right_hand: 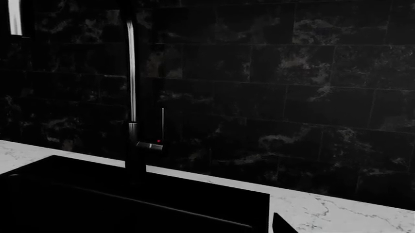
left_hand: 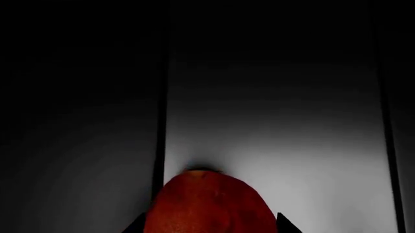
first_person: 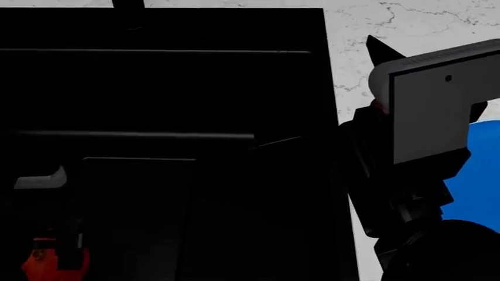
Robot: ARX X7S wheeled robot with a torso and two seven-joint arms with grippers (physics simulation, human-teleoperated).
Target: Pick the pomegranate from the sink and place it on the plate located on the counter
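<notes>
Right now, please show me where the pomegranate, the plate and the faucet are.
pomegranate (left_hand: 207, 204): left wrist view, middle of its red skin.
plate (first_person: 478, 175): head view, visible blue surface.
faucet (right_hand: 131, 77): right wrist view, upright pipe.

White marble counter (first_person: 414, 29) carries blue plate (first_person: 480, 181)

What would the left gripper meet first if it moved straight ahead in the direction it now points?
The pomegranate: it sits right between the left gripper's fingertips, filling the near view. Behind it lies only the dark floor of the sink, though depth there is hard to judge.
</notes>
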